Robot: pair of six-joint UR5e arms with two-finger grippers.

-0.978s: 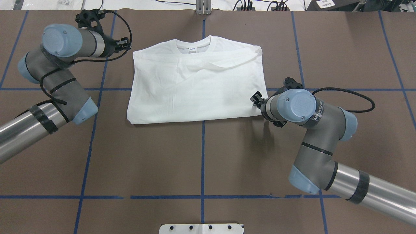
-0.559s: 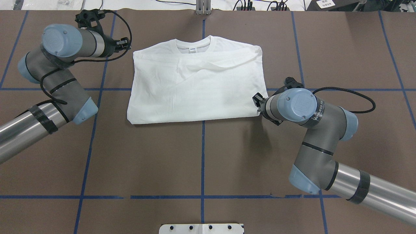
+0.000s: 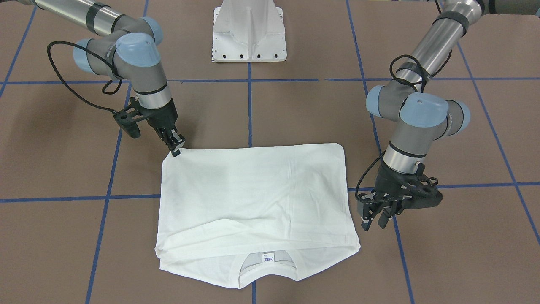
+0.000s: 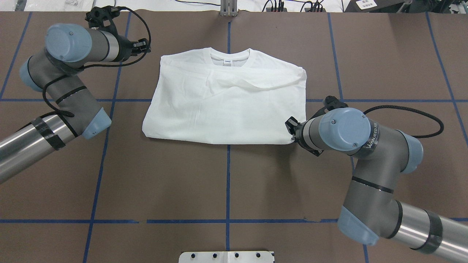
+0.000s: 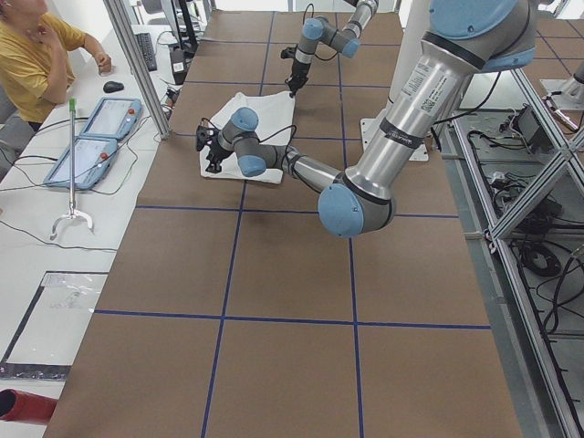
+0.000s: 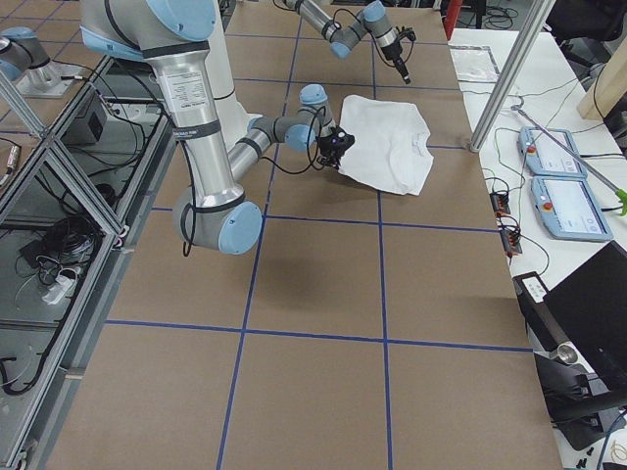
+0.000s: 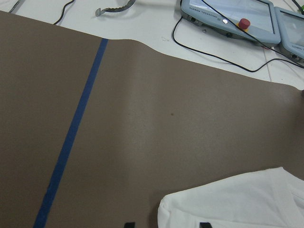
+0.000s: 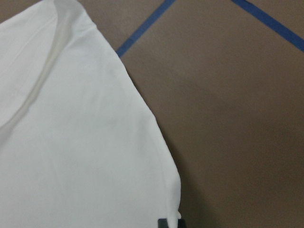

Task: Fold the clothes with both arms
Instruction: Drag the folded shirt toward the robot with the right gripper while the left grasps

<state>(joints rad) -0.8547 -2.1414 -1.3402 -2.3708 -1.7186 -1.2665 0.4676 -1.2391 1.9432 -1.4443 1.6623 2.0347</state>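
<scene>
The white long-sleeved cotton T-shirt lies folded on the brown taped surface, collar away from the robot. Seen from overhead, the right gripper sits at the shirt's 4 o'clock corner, its fingers together on the hem as far as we can judge. The left gripper hovers at 10 o'clock, fingers apart, off the cloth. We would close the left on the shoulder corner, then lift both evenly. Overhead, the wrist hides the right fingers, and printed text shows on the right arm.
</scene>
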